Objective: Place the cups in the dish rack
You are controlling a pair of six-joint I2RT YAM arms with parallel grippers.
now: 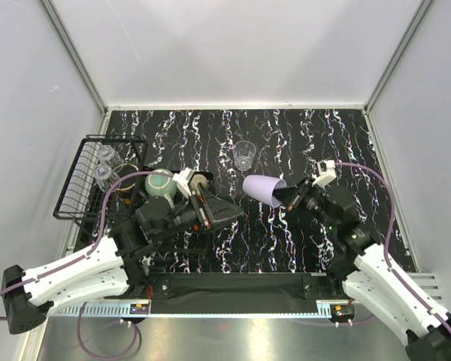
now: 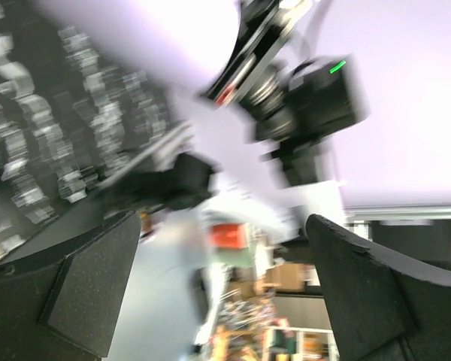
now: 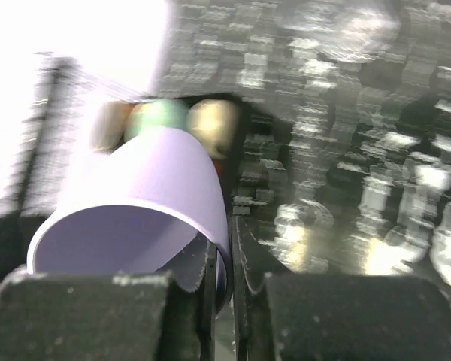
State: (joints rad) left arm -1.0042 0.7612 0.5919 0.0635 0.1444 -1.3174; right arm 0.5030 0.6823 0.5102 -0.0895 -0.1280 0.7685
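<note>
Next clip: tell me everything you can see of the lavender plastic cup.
The lavender plastic cup is a smooth, opaque, handleless tapered tumbler, and the visible part of its interior is empty. It is tipped on its side, base pointing to the robot's left, mouth toward the right gripper. The gripper's fingers pinch the rim wall, one inside, one outside. The cup appears lifted off the black marbled table; nothing else touches it.

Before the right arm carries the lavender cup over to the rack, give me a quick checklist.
1. Grip: ok, right hand pinches lavender cup at its rim.
2. Other arm free: ok, left hand open, holding nothing.
3. Path to dish rack: not ok, left hand sits in between.
4. Free slot in rack: cannot tell.
5. Stray clear glass: ok, upright, apart from the cup.
</note>
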